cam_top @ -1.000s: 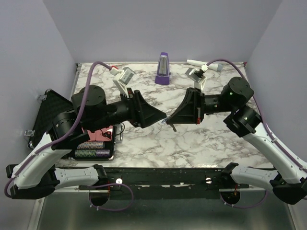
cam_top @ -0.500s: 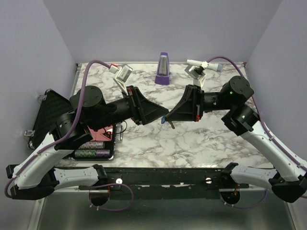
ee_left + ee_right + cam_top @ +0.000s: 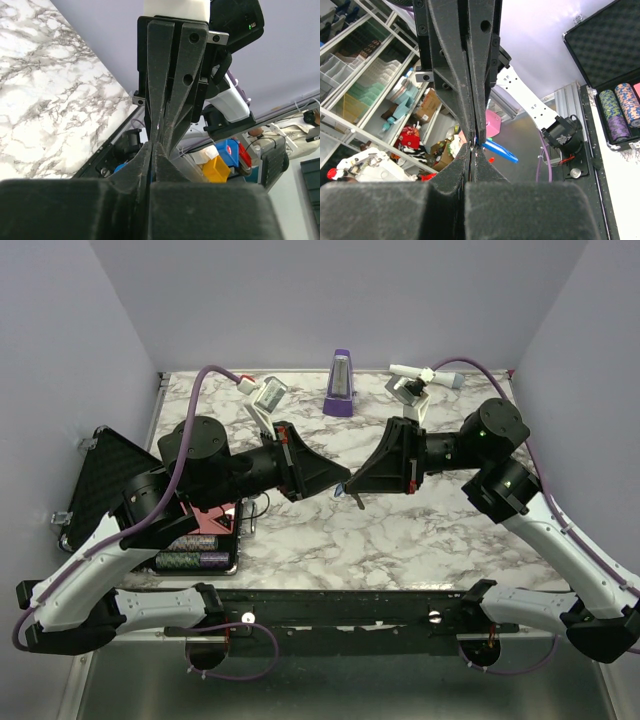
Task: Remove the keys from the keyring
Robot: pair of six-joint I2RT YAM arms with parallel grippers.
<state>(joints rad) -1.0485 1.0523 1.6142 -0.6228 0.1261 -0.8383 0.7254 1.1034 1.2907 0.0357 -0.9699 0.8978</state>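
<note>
My two grippers meet tip to tip above the middle of the marble table [image 3: 430, 540]. The right gripper [image 3: 355, 484] [image 3: 473, 146] is shut, with tiny silvery parts of the keyring [image 3: 472, 148] pinched at its tips. The left gripper [image 3: 343, 479] [image 3: 154, 145] is shut too, and a blue sliver shows between its jaws. The blue-headed key [image 3: 341, 493] [image 3: 500, 151] hangs out below the meeting point. The other keys are too small to make out.
A purple metronome-shaped block [image 3: 340, 386] and a white cylinder [image 3: 408, 370] stand at the table's far edge. An open black case [image 3: 100, 475] with rows of poker chips [image 3: 190, 552] lies at the table's left side, under the left arm.
The left gripper has moved right to the right gripper's tips and shut its jaws there. The right gripper has stayed shut.
</note>
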